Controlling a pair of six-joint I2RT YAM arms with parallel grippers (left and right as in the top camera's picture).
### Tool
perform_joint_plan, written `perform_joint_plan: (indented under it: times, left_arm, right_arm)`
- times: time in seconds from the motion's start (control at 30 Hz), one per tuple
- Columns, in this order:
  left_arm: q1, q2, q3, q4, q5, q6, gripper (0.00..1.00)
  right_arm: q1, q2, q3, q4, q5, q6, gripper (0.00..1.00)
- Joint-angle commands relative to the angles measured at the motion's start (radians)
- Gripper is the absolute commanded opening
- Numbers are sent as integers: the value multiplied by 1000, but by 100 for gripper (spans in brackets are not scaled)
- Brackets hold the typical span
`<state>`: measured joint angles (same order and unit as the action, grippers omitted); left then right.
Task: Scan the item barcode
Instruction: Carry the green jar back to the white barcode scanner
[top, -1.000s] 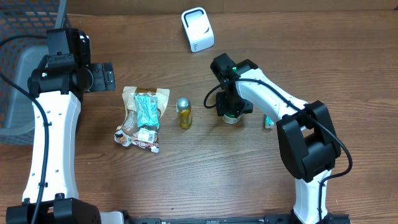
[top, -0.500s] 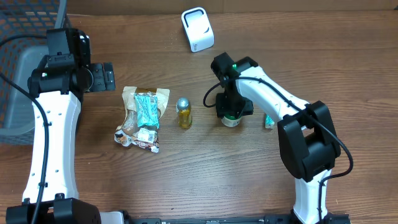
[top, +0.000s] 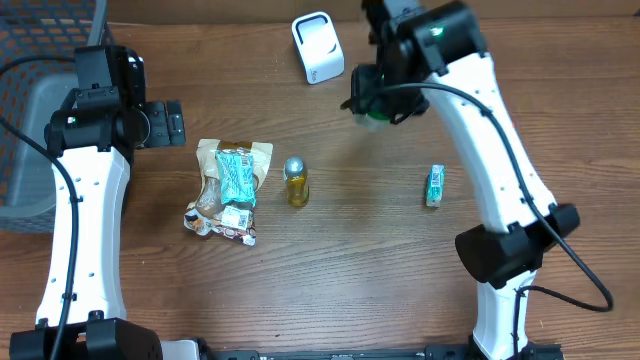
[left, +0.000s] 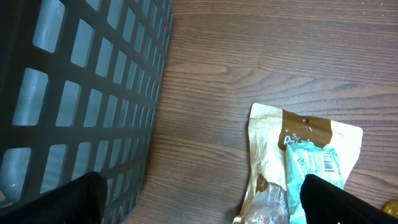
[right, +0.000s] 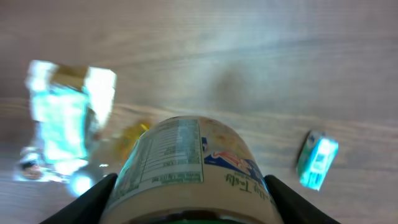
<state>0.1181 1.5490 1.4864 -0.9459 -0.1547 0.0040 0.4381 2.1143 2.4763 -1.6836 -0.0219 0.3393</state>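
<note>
Up at the far side, the right gripper (top: 377, 98) clamps a labelled jar (right: 193, 167) in half-spread jaws, above the table and just right of the white scanner (top: 318, 47). Over on the left, the left gripper (top: 172, 124) hangs wide open and empty between the basket (left: 74, 93) and the snack bag (top: 232, 182).

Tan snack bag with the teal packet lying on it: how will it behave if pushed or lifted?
Likely floppy: the tan snack bag looks like thin crinkled film, so it should sag rather than lift flat. It is probably light, and a push may crumple it before it slides. The teal packet rests loose on top and could slip off.
</note>
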Motion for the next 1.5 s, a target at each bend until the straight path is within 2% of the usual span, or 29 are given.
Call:
perform_joint_plan:
  times: [0.0,0.23,0.67,1.2,1.47]
  left_arm:
    - [0,-15,23,4,-5,19,100]
    - [0,-15,23,4,-5,19,100]
    - [0,-15,23,4,-5,19,100]
    - [0,-15,23,4,-5,19,100]
    - [0,-15,23,4,-5,19,99]
  right_arm:
    - [-1,-14,121,-7,-7,-5,14]
    - [-1,-13,142,102,-38,-51,18]
    - [-1,25,141,488,-48,-65,14]
    - [-2,314,141,931,23,-68,15]
    - [-4,434,141,1086,48,-87,15]
